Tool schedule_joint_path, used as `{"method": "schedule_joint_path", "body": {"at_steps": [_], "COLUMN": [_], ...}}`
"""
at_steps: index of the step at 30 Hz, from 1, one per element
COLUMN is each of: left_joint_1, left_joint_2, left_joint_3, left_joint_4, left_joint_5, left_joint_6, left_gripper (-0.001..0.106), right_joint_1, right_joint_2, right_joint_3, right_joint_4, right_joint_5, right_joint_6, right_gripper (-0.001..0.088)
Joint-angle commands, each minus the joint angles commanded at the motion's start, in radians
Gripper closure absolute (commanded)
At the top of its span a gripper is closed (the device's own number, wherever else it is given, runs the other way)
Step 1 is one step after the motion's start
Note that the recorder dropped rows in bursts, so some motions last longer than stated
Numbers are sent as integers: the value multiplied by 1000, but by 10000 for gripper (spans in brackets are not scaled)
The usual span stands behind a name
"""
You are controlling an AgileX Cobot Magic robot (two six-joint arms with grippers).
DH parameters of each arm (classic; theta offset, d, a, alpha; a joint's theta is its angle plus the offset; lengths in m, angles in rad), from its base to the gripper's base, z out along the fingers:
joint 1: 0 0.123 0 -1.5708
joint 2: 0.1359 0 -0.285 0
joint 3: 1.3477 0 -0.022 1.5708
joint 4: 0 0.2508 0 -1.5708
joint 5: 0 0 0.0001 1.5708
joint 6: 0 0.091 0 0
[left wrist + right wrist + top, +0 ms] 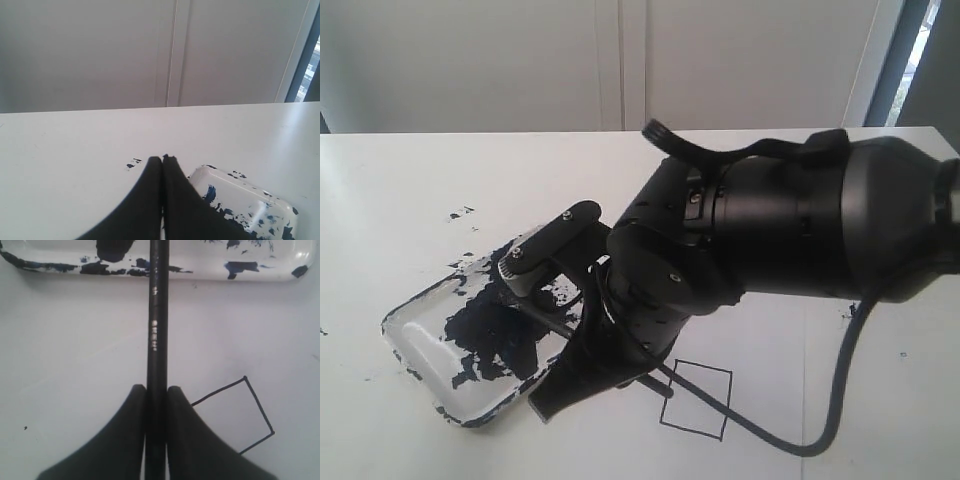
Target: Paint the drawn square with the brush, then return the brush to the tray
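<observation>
Right tool (156, 390): clamped on long thin black-handled brush (156, 330), its far end over clear paint-smeared plastic tray (200, 262).
Left tool (162, 161): pinched together, empty.
Hand-drawn square (697, 400): just right of tray, white inside.
Left to do: painting, brush return.

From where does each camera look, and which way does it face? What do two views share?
Exterior view: above the table, looking down at tray and drawn square; the right arm fills the middle.
Left wrist view: low over the table, facing the wall; shut left end effector and a tray corner show.
Right wrist view: looks along the brush, clamped in the right end effector, toward the tray.
Shared: tray in all three; drawn square in exterior and right wrist views.
</observation>
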Motion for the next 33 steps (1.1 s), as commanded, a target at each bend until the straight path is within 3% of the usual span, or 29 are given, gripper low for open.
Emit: {"method": "schedule_joint_path", "body": {"at_steps": [6, 13, 18, 24, 30, 33], "left_joint_1": [0, 0, 0, 0, 0, 0], "left_joint_2": [0, 0, 0, 0, 0, 0], "left_joint_3": [0, 0, 0, 0, 0, 0], "left_joint_4": [0, 0, 0, 0, 0, 0], "left_joint_5": [0, 0, 0, 0, 0, 0], "left_joint_6": [0, 0, 0, 0, 0, 0], "left_gripper": [1053, 1053, 1053, 1053, 1053, 1053], "right_joint_1": [0, 0, 0, 0, -2, -2], "right_joint_2": [-4, 16, 61, 27, -48, -79], "right_joint_3": [0, 0, 0, 0, -6, -9], "right_joint_4": [0, -85, -36, 149, 136, 70], "right_joint_5": [-4, 42, 84, 19, 0, 42], "right_joint_6": [14, 67, 41, -106, -111, -55], "right_gripper": [868, 868, 868, 868, 868, 868]}}
